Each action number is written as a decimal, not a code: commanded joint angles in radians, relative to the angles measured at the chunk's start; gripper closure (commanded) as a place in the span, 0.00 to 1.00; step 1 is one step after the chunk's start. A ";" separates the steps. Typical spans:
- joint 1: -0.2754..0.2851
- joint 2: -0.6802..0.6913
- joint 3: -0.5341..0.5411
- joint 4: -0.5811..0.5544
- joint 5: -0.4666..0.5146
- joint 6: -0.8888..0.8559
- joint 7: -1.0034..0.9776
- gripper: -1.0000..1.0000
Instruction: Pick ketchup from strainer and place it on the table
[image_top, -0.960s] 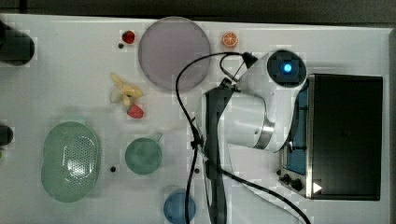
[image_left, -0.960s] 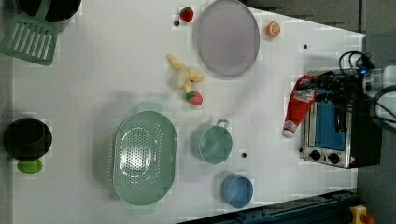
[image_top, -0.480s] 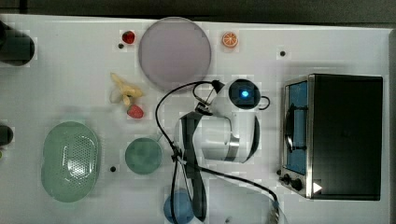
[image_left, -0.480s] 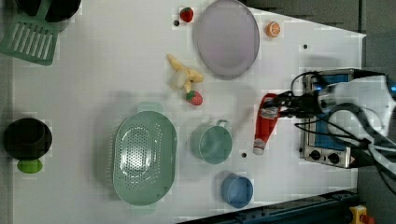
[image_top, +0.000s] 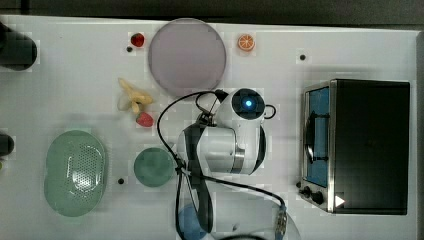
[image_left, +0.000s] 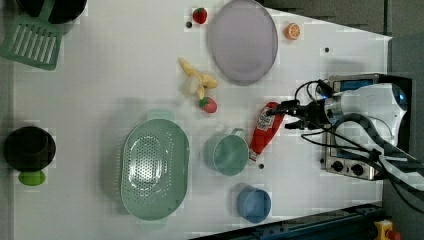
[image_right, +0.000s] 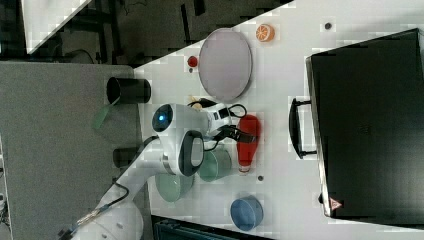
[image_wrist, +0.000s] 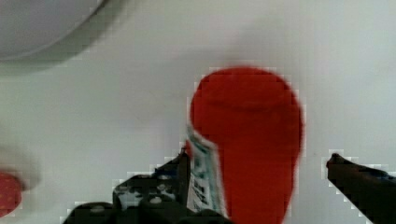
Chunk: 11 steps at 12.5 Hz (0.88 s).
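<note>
wrist view: ketchup (image_wrist: 252, 140) label (image_wrist: 203, 182) print unreadable

Beyond the white tabletop's edge lies grey floor (image_right: 55, 150) and a dark strip (image_top: 210, 7).

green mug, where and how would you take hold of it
Best bet is the green mug's rim wall, from straight above with one finger inside. It stands upright with its mouth open and nothing visible inside. Choose the wall facing the strainer: in the left view the ketchup lies close against the opposite side, next to the small handle, which looks too slight to pinch reliably.
</note>
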 joint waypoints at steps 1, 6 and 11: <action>-0.019 -0.163 0.003 0.080 0.007 -0.057 0.013 0.00; -0.018 -0.324 0.007 0.296 0.007 -0.418 0.206 0.00; -0.012 -0.369 0.017 0.499 0.017 -0.611 0.375 0.00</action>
